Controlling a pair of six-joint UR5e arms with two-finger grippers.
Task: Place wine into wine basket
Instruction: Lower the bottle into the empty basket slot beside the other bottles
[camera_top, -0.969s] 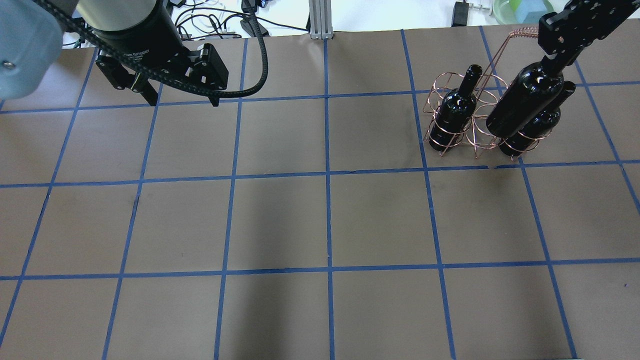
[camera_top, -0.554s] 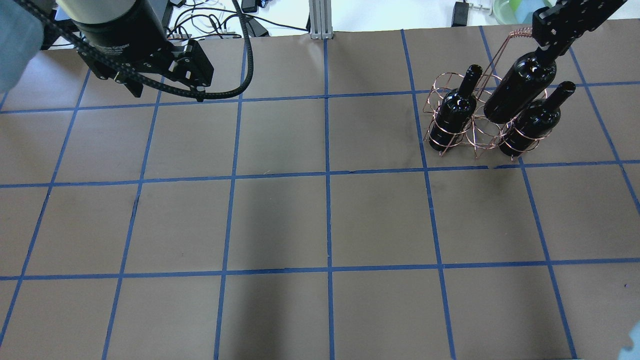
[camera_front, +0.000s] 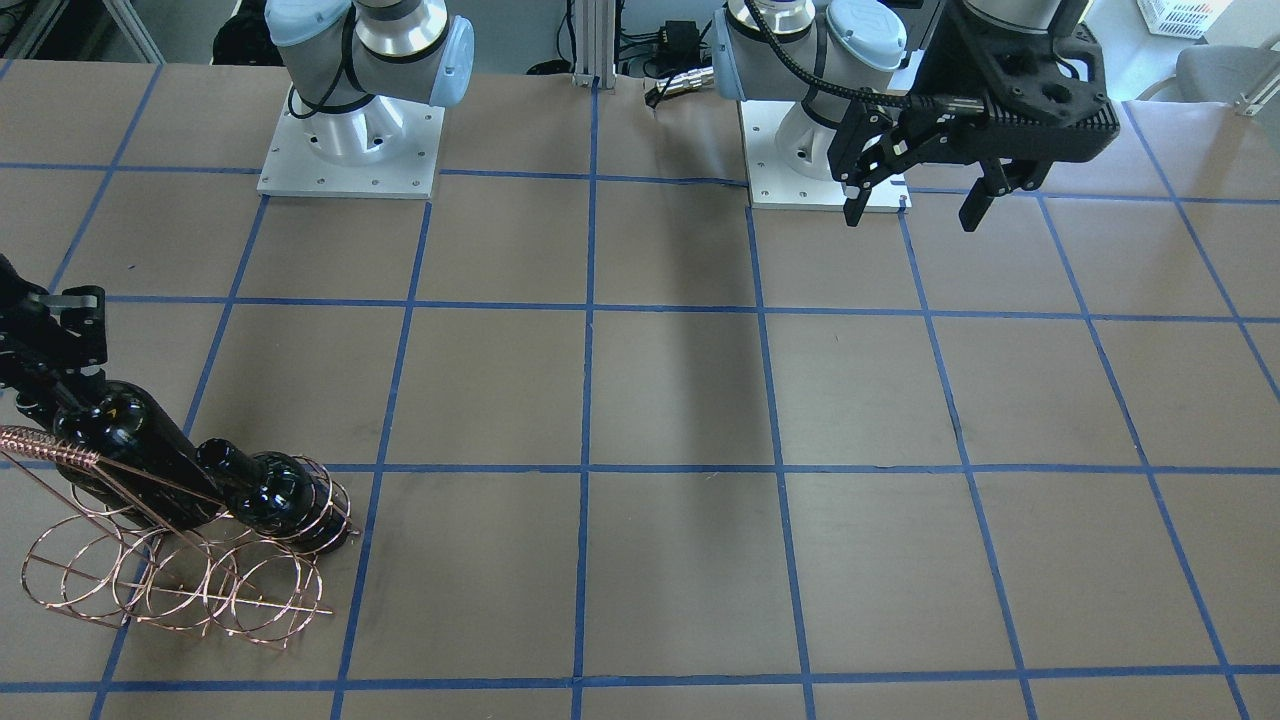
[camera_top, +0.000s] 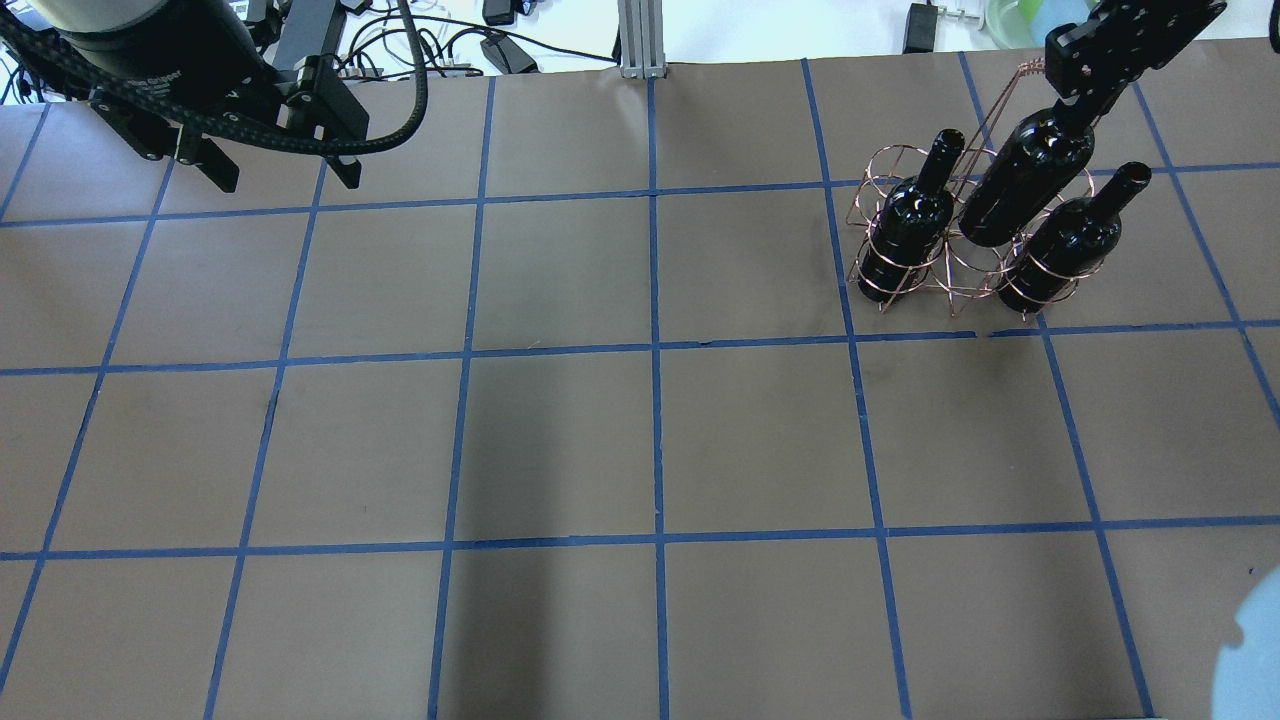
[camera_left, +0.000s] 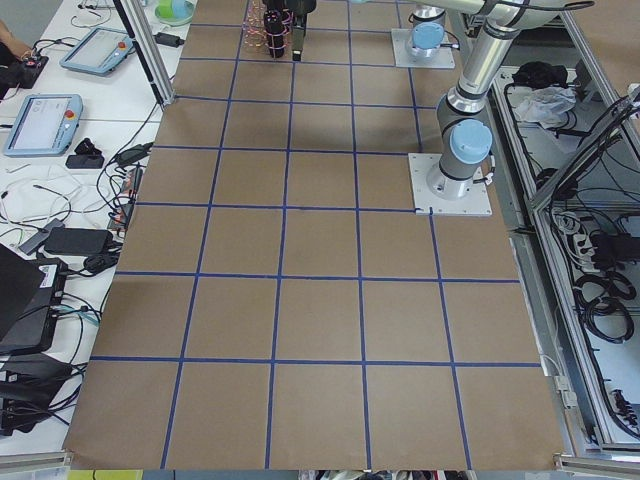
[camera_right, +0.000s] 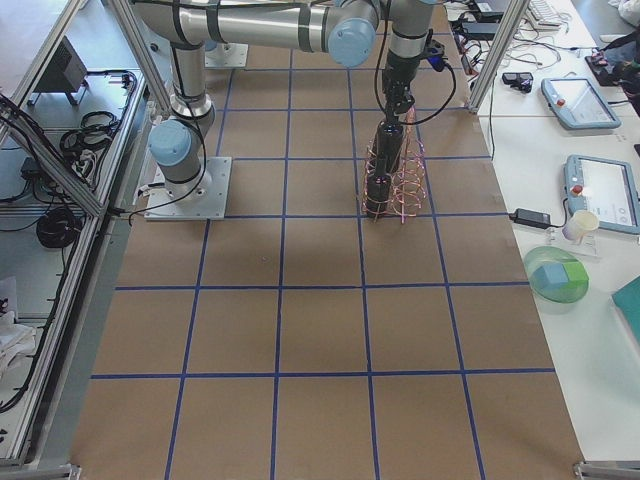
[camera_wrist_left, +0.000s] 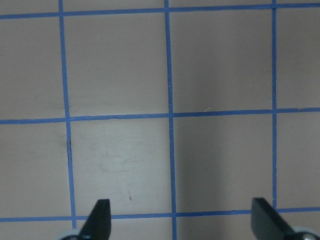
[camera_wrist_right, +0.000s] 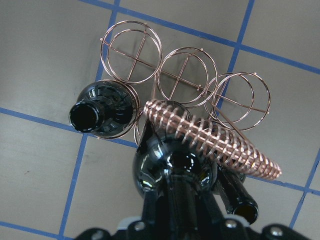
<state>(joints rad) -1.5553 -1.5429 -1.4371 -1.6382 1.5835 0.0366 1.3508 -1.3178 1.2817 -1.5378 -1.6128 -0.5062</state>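
My right gripper (camera_top: 1085, 100) is shut on the neck of a near-black wine bottle (camera_top: 1030, 175) and holds it upright over the copper wire basket (camera_top: 880, 165). The bottle's base is at the middle ring, between two look-alike bottles standing in the basket, a left one (camera_top: 910, 225) and a right one (camera_top: 1070, 235). How deep it sits I cannot tell. In the right wrist view the held bottle (camera_wrist_right: 175, 165) lies under the coiled handle (camera_wrist_right: 215, 140). The front view shows the same bottle (camera_front: 130, 440) and basket (camera_front: 150, 590). My left gripper (camera_top: 290, 183) hangs open and empty at the far left.
The table (camera_top: 650, 440) is brown paper with a blue tape grid. Cables and a metal post (camera_top: 637, 35) lie beyond its far edge. Both arm bases (camera_front: 350, 150) stand on it on the robot's side. Several basket rings (camera_wrist_right: 185, 75) hold nothing.
My right gripper has carried the bottle toward the table's far edge and lower, so its base now sits between the two basket bottles. My left arm has drawn back to the left.
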